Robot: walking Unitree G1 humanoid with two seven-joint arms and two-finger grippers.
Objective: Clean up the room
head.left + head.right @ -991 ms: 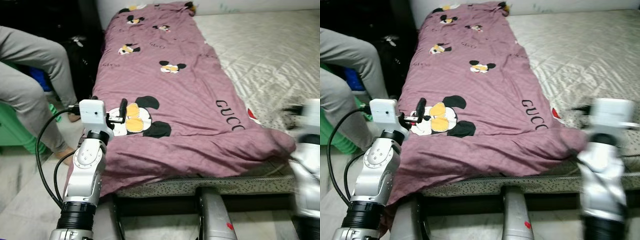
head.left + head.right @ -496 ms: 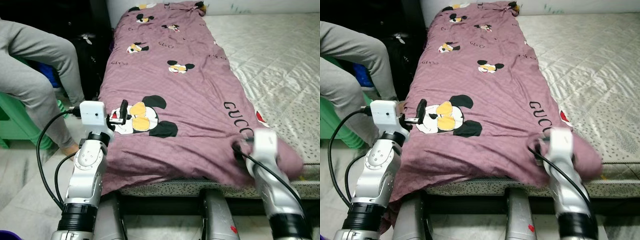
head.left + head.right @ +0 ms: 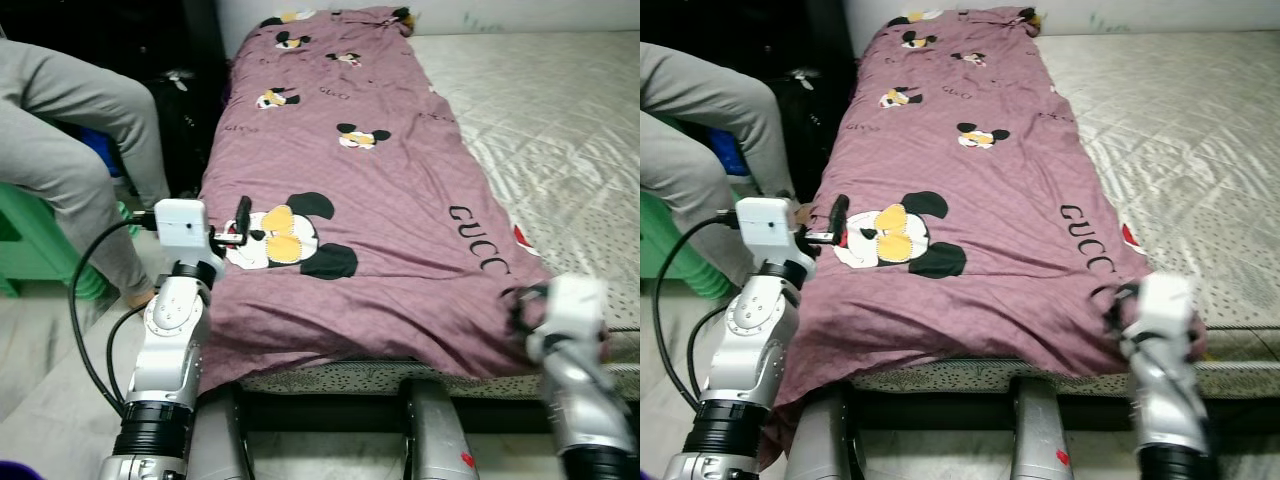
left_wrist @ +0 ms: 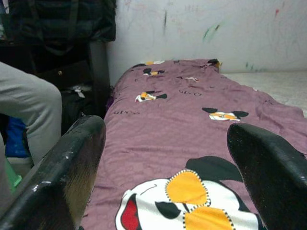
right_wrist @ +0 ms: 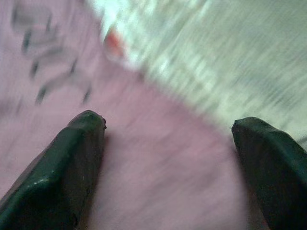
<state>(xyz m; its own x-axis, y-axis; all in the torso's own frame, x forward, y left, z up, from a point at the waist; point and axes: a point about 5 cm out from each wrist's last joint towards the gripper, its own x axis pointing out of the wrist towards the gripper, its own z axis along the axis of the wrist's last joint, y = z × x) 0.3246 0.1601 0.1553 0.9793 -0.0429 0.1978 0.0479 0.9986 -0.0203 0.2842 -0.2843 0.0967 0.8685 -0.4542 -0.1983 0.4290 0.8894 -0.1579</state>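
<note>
A purple blanket [image 3: 380,200] printed with cartoon mice lies along the left half of the bed, on a pale quilted mattress [image 3: 560,120]. My left gripper [image 3: 240,222] hovers open over the blanket's front left part, beside the big mouse print [image 4: 187,201]. My right gripper [image 3: 520,305] is at the blanket's front right corner near the bed's edge. The right wrist view is blurred, but it shows open fingers [image 5: 76,153] with purple cloth [image 5: 163,182] between and below them. Whether they touch the cloth I cannot tell.
A person sits at the left in grey trousers [image 3: 70,130], on a green stool [image 3: 30,240]. A dark bag [image 3: 190,100] stands between the person and the bed. The bed's front frame [image 3: 330,412] runs just below my arms. Tiled floor [image 3: 40,350] lies at the lower left.
My right arm came down onto the blanket's front right corner, then drew slightly back toward the bed's edge. The left arm stayed put. The camera shifted a little.
</note>
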